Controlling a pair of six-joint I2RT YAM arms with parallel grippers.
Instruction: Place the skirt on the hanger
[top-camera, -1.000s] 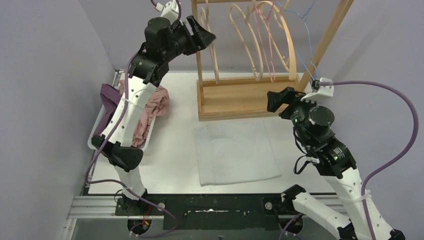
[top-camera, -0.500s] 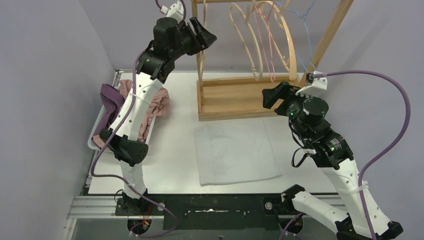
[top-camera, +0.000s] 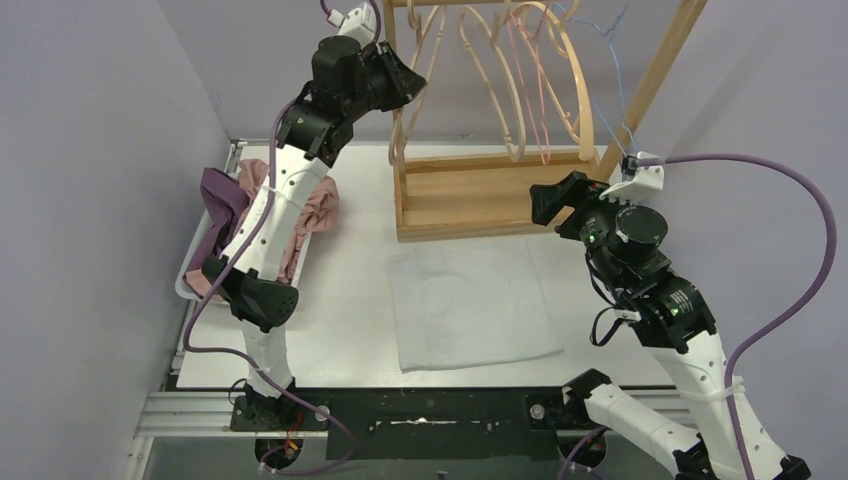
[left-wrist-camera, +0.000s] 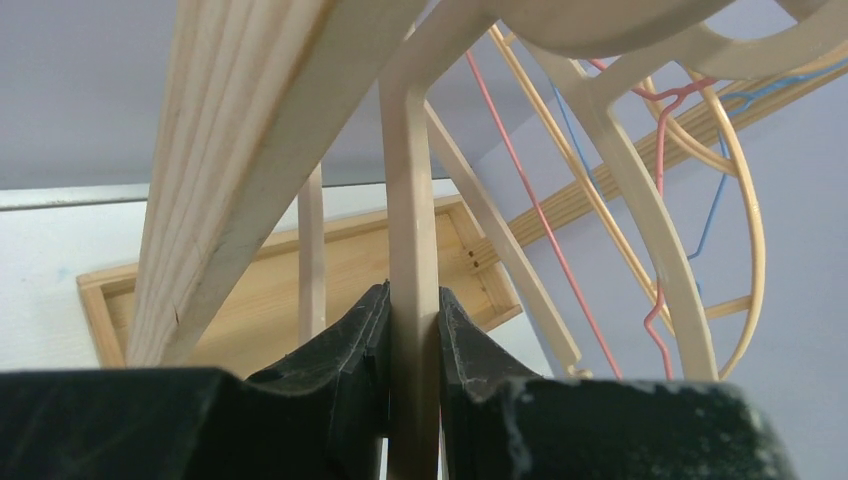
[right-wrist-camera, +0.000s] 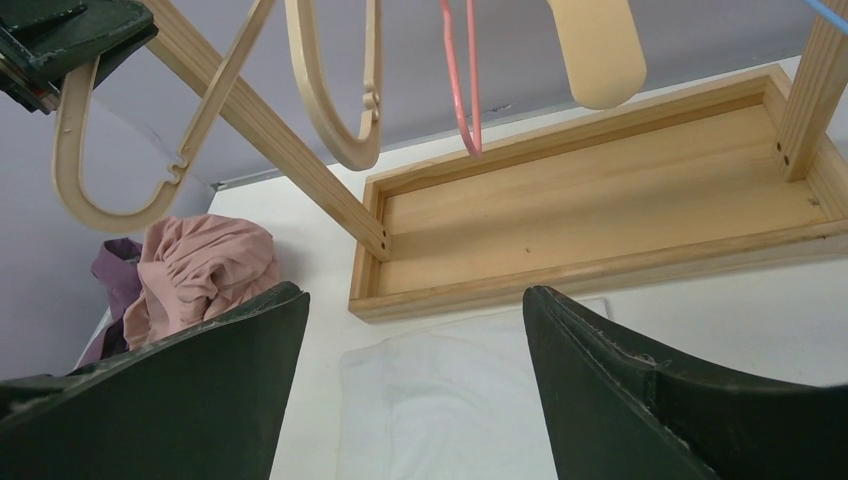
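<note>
At left wrist, fingers (left-wrist-camera: 345, 365) pinch hanger (left-wrist-camera: 411, 230).

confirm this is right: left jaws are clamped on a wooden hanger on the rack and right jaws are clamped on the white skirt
The right gripper has its jaws wide open, holding nothing, per the right wrist view; the white skirt lies flat on the table. The left gripper is clamped on a wooden hanger on the rack.

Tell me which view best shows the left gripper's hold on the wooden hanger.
Left wrist: the left gripper is shut on the hanger bar, close up. Top view shows the pair from afar, contact hidden. Right wrist catches only the gripper's edge and the hanger's end.
</note>
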